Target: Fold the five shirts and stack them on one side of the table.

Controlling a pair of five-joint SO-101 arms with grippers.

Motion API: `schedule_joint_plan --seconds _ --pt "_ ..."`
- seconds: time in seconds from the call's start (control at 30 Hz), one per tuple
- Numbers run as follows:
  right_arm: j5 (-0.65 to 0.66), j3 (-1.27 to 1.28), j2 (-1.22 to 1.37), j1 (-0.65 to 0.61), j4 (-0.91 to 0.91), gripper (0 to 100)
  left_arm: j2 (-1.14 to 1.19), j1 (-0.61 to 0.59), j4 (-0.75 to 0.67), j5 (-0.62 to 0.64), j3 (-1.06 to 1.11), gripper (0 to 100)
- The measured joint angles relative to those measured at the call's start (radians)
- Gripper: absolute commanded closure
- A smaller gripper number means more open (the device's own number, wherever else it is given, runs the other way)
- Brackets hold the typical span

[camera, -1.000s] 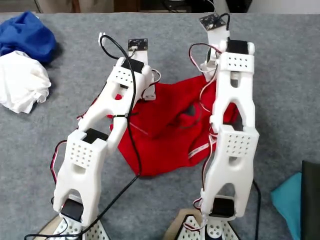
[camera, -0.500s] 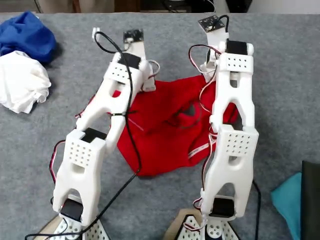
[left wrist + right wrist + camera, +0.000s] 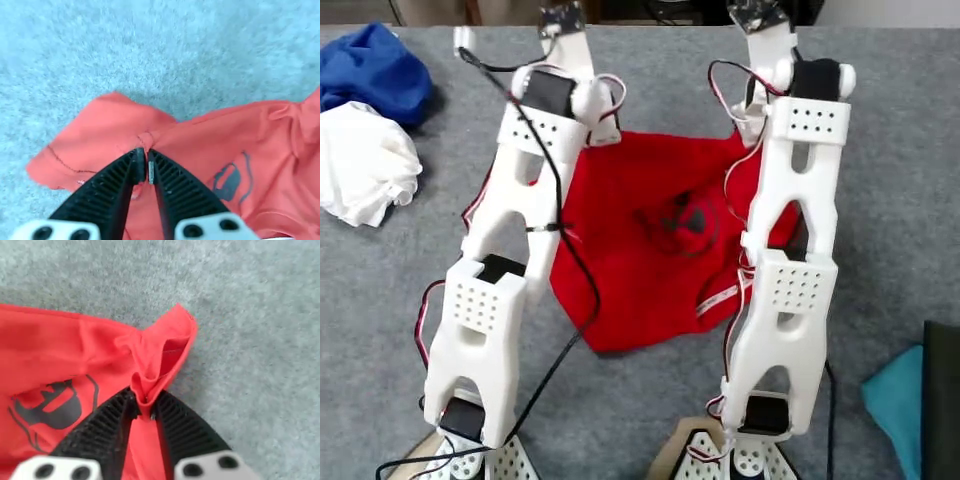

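Grey fuzzy table (image 3: 650, 60) is carrying everything. Around the middle, reaching toward the far edge, the red shirt (image 3: 640, 270) is lying mostly spread out. Both arms are standing over it, so chunks of it are getting covered: the left arm (image 3: 510, 240) is hiding its left side and the right arm (image 3: 790, 240) its right side.

Over at the shirt's far left part, the left gripper (image 3: 141, 167) is pinching a small pucker of fabric next to a sleeve-like flap, fingers clamped tight on the cloth. At the far right corner of the shirt the right gripper (image 3: 144, 407) is squeezing a bunched fold that's sticking up between its fingers. Mid-shirt a dark print (image 3: 685, 220) is showing, but honestly I can't make out what it is.

Off at the far left corner the blue shirt (image 3: 370, 65) is sitting in a wad, partly cropped, with the white shirt (image 3: 365, 160) crumpled right against it along the left edge. By the right edge toward the near corner, the teal shirt (image 3: 895, 395) is mostly getting cut off, and the dark thing (image 3: 942, 390) beside it is too cropped to identify.
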Motion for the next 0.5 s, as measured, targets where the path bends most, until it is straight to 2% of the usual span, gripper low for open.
schedule_joint_plan --seconds 0.1,0.3,0.5 --pt "0.000 -0.028 0.000 0.000 0.009 99.4 0.000 0.000 0.054 0.000 -0.098 98" --pt "0.000 -0.043 -0.017 0.000 0.009 99.4 -0.015 -0.026 0.063 0.000 -0.161 98" --pt "0.000 -0.101 -0.218 0.000 0.009 99.4 -0.144 -0.086 0.063 0.000 -0.250 98"
